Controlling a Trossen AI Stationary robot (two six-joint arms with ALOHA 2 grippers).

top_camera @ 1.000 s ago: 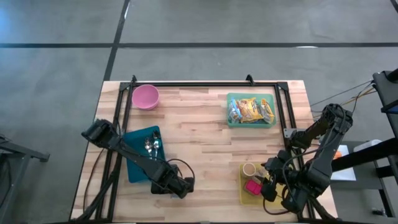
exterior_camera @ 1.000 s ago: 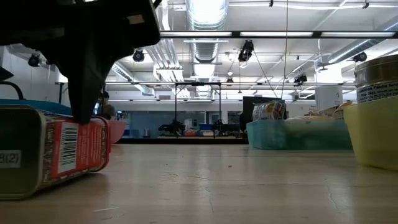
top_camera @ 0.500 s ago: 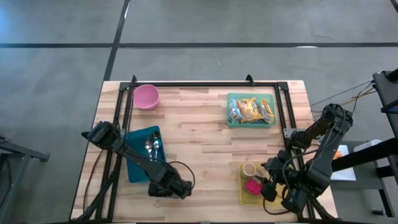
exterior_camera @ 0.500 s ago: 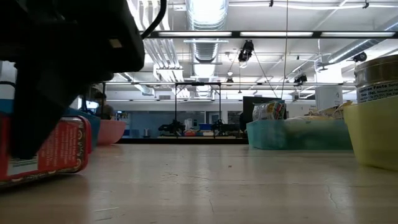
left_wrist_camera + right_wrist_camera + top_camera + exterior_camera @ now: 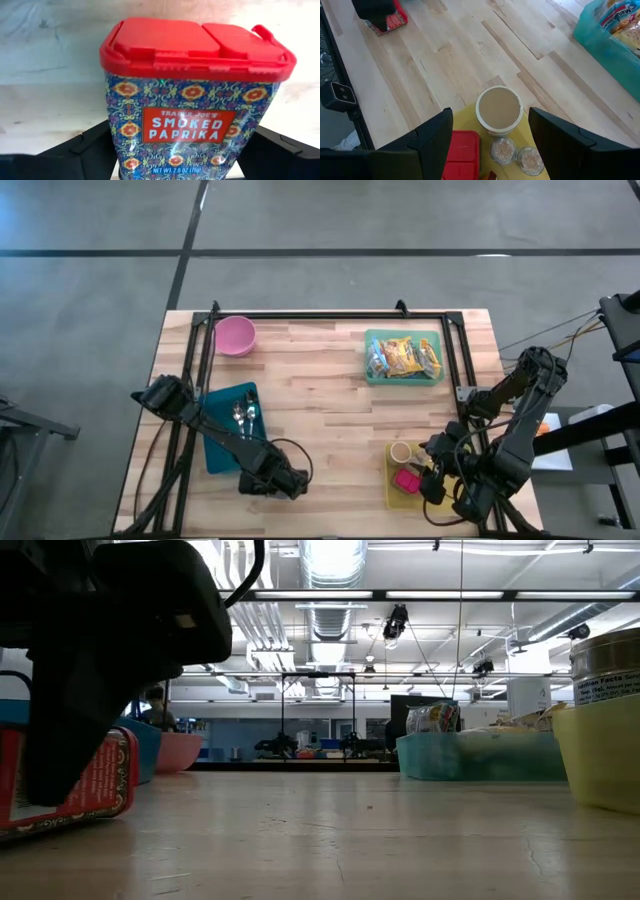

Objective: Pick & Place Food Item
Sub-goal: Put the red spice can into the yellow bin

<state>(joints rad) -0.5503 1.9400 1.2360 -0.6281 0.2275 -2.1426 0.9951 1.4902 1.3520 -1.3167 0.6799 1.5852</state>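
A smoked paprika tin (image 5: 185, 120), with a patterned blue body and a red lid, sits between the fingers of my left gripper (image 5: 272, 478) near the table's front edge, left of the middle. In the high view the gripper hides it. The low view shows its red side (image 5: 95, 780) low over the wood behind a dark finger (image 5: 60, 740). My right gripper (image 5: 440, 480) hangs open above the yellow tray (image 5: 392, 498) at the front right and holds nothing. My left gripper has the paprika tin pinched between its two fingers, one on each narrow side (image 5: 112, 140) of the body below the lid. The fingers come steeply from above. The tin sits tilted, its lower edge (image 5: 70, 825) at the tabletop; I cannot tell whether it rests there.
The yellow tray holds a tan-lidded can (image 5: 499, 110), a red box (image 5: 462, 150) and two small jars. A teal bin of snack packets (image 5: 403, 358) stands at the far right, a pink bowl (image 5: 235, 335) at the far left, and a blue tray with cutlery (image 5: 228, 435) on the left. A black frame (image 5: 330, 314) rims the table.
My left gripper has sunk a little, tipped and shifted slightly toward the table's front edge. The tin has turned with it: its metal bottom no longer faces the low camera, and it sits farther left in that view. It has moved only a little in the last half second.
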